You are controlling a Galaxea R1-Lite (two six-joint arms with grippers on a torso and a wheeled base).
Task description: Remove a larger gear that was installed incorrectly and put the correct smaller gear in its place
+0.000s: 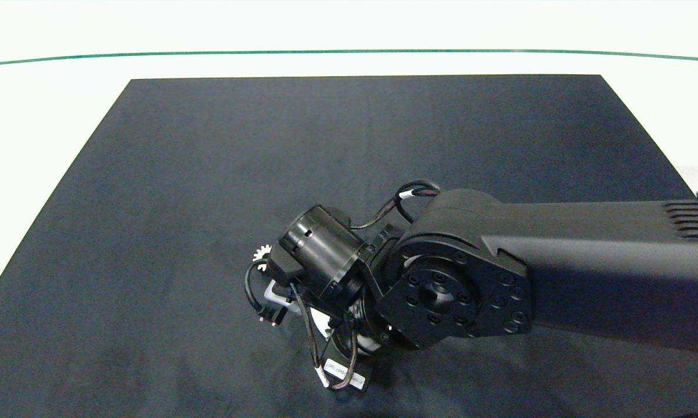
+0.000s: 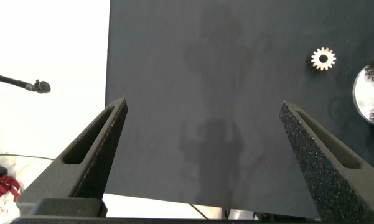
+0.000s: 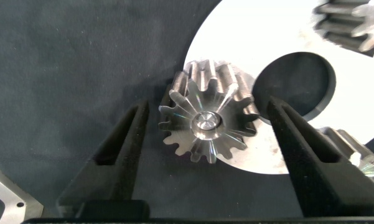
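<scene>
My right gripper [image 3: 205, 134] hangs with its fingers spread either side of the larger gear [image 3: 206, 121], which sits on its pin at the edge of the round silver plate [image 3: 249, 37]. I'd centre, then close evenly across the teeth. The smaller gear [image 2: 323, 59] lies loose on the dark mat [image 1: 209, 151]. My left gripper [image 2: 202, 134] idles open above that mat's edge.

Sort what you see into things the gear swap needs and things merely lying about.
Needed: larger gear on the metal plate; smaller gear, loose; right end effector, open around the larger gear.
Lying about: black mat; left end effector, open, idle.
</scene>
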